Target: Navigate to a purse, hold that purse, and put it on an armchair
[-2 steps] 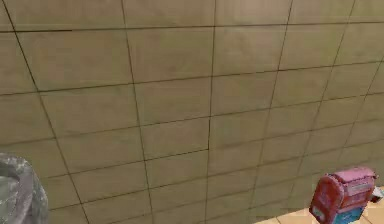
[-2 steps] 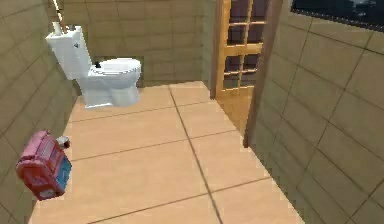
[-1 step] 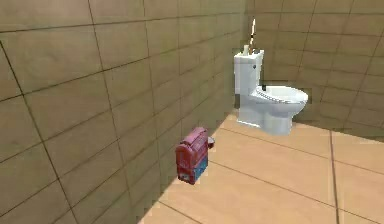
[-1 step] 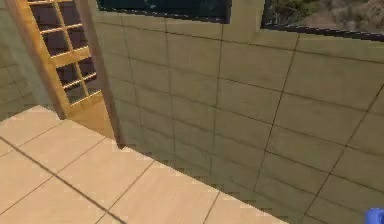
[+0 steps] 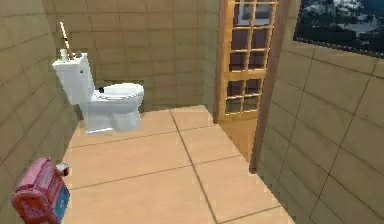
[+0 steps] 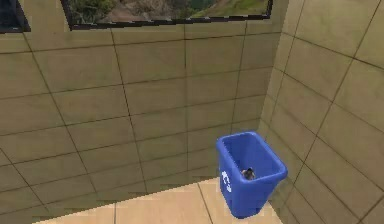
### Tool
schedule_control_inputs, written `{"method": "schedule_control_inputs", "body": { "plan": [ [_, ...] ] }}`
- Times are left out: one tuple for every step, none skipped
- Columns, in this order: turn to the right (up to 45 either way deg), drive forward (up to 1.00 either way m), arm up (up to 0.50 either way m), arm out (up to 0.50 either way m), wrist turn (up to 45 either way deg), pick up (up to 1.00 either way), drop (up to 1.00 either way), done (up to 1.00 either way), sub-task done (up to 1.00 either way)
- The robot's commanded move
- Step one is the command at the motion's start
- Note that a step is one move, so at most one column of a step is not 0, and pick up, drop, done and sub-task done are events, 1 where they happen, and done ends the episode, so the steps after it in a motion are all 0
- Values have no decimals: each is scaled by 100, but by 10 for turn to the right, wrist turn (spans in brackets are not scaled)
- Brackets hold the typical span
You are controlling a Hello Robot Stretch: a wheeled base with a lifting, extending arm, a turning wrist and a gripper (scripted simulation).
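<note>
Red object [image 5: 40,190], blue bin [image 6: 236,190] holding dark bits [image 6: 247,174]

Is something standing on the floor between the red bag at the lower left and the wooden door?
Nothing visible does. Bare floor tiles run from the red bag to the wooden door. The toilet stands aside, at the back left.

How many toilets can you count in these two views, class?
1. The white toilet stands on the tiled floor in the forward view's left half, near the room's far corner. Others could be hidden beyond the edges of the views.
</note>
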Motion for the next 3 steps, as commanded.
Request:
{"method": "schedule_control_inputs", "body": {
  "plan": [
    [60,0,0,0,0,0,0,0,0],
    [0,100,0,0,0,0,0,0,0],
    [0,65,0,0,0,0,0,0,0]
  ]
}}
